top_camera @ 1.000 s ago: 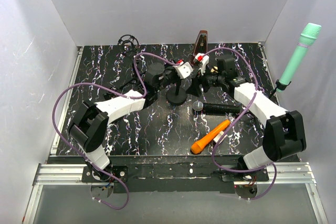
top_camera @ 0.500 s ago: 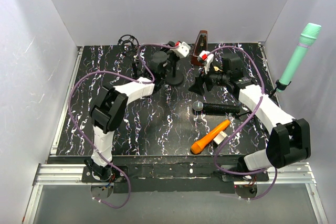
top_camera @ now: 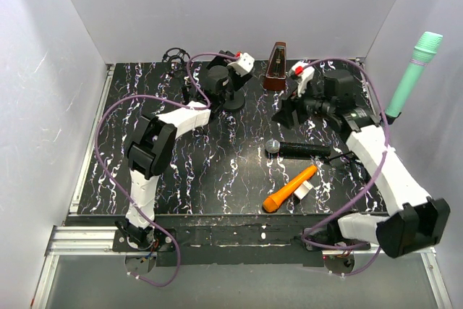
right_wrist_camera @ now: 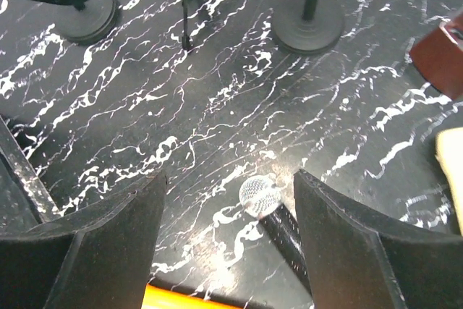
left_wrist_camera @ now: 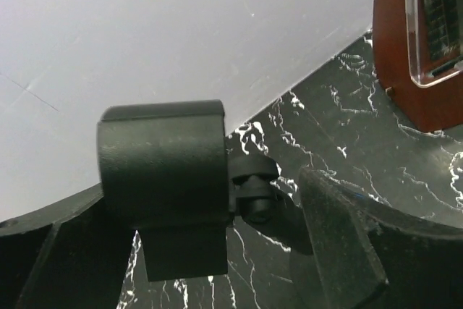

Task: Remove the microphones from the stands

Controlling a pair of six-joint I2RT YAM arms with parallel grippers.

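Nearest us an orange microphone lies on the counter; just beyond it the black microphone lies flat, off the stand, its mesh head pointing left. We judge it rigid and fairly weighty, with a smooth round barrel likely to roll or slip; the mesh head looks easier to dent, so we would grip mid-barrel, across its width. The right gripper hangs above the mesh head with its fingers spread wide and nothing between them; that arm reaches forward and inward from its base. Farther off, the left arm stretches toward the back wall; the left gripper brackets the stand's empty clip, its jaws apart, the right finger clear of the clip. A metronome stands beyond.
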